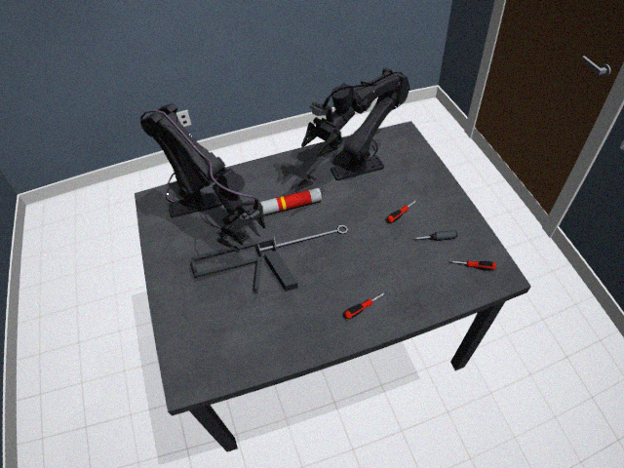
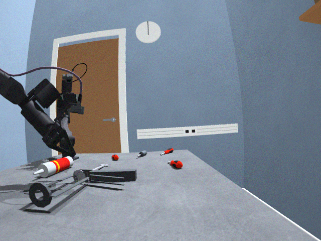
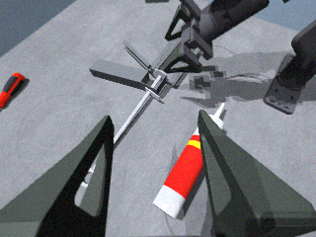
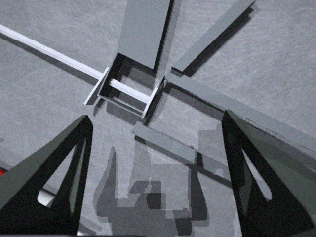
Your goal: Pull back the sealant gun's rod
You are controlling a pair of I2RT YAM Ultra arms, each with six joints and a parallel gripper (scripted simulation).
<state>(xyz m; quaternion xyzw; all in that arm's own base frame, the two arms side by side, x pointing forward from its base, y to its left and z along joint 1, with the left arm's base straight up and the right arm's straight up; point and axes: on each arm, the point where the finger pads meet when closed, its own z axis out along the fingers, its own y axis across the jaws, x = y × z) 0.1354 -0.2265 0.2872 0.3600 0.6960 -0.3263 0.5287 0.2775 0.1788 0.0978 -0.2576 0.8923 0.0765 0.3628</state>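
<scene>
The sealant gun lies on its side; its dark handle [image 1: 280, 272] [image 2: 114, 174] [image 3: 118, 74] [image 4: 143, 30] points away from the arm bases. Its silver rod [image 1: 307, 237] [image 3: 131, 117] [image 4: 54, 56] sticks far out behind, ending in a ring [image 1: 342, 229]. The push disc [image 2: 78, 175] [image 4: 153, 101] sits close against the handle housing's front. The thumb plate [image 4: 96, 89] stands just behind the housing. My right gripper [image 1: 252, 238] [image 4: 155, 118] is open and empty, above and beside the gun. My left gripper [image 1: 315, 147] [image 3: 154, 118] is open, empty and raised, away from the gun.
A red and white sealant tube [image 1: 298, 200] [image 2: 63, 163] [image 3: 185, 165] lies between the gun and the arm bases. Screwdrivers [image 1: 398, 214] [image 1: 445, 235] [image 1: 482, 264] lie behind the gun's rod end, another screwdriver [image 1: 359, 308] nearer the table's front edge.
</scene>
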